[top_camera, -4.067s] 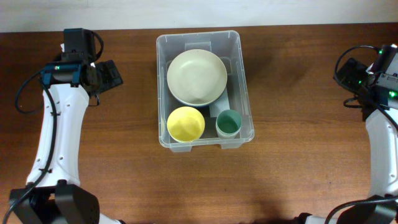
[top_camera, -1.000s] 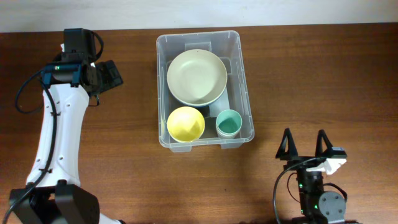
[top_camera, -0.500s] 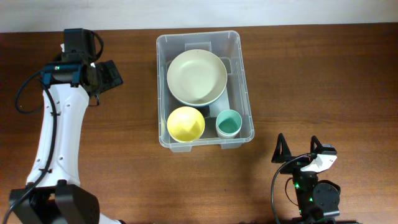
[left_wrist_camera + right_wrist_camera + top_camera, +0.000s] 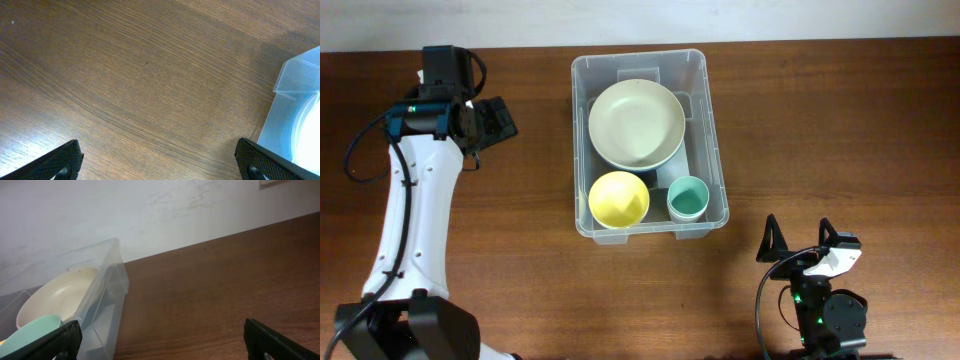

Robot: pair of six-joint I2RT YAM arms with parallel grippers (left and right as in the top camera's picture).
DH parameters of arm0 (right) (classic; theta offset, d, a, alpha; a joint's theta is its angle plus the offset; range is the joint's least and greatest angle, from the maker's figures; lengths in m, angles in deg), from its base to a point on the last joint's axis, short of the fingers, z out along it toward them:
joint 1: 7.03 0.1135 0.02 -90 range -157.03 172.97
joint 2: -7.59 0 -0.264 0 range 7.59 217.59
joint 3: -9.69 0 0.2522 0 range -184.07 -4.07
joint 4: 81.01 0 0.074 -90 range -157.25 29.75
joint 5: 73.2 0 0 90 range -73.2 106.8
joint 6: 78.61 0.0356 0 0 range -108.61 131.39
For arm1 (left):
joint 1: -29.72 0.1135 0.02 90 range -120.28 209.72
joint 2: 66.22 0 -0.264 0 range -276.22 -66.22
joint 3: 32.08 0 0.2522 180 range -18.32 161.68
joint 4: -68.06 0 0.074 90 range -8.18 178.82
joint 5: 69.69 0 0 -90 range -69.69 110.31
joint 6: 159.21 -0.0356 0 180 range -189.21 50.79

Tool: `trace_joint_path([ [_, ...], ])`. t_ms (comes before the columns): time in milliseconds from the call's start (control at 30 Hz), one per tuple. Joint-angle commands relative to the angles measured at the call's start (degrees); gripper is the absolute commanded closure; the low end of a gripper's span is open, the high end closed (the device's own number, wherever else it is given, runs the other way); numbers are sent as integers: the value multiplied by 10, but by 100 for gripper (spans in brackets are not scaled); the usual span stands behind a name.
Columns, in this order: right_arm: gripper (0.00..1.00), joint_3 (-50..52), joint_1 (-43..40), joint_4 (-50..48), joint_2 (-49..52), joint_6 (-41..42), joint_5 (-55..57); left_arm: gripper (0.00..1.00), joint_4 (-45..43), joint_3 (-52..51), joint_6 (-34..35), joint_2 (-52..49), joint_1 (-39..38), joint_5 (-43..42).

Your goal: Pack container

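The clear container (image 4: 714, 130) stands at the middle back of the table. In it lie a large cream bowl (image 4: 636, 123), a yellow bowl (image 4: 619, 198) and a teal cup (image 4: 687, 197). My left gripper (image 4: 495, 122) hovers open left of the container, over bare wood, with nothing between its fingers. Only the container's corner (image 4: 300, 75) shows at the right of the left wrist view. My right gripper (image 4: 802, 240) stands open near the front edge, right of the container's front corner. Its wrist view takes in the container wall (image 4: 107, 280), the cream bowl (image 4: 55, 295) and the teal cup (image 4: 30, 332).
Brown wooden table (image 4: 820, 120) all round the container. A pale wall (image 4: 160, 210) rises behind the table's far edge. The left arm's white link (image 4: 415, 210) runs down the left side.
Since the oldest frame the right arm has come from the far right edge to the front of the table. Over the last second it shifted slightly left, then held still. The left arm has not moved.
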Motion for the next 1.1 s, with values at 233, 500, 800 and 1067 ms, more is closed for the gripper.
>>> trace_joint_path([
  [233, 1, 4, 5, 4, -6, -6, -3, 1, 1, 12, 0, 21, 1, 2],
  [500, 1, 4, 5, 4, -6, -6, -3, 1, 0, 12, 0, 21, 1, 2],
  [800, 1, 4, 5, 4, -6, -6, -3, 1, 0, 12, 0, 21, 1, 1],
  [1067, 1, 4, 5, 4, -6, -6, -3, 1, 16, -9, -1, 126, -5, -1],
])
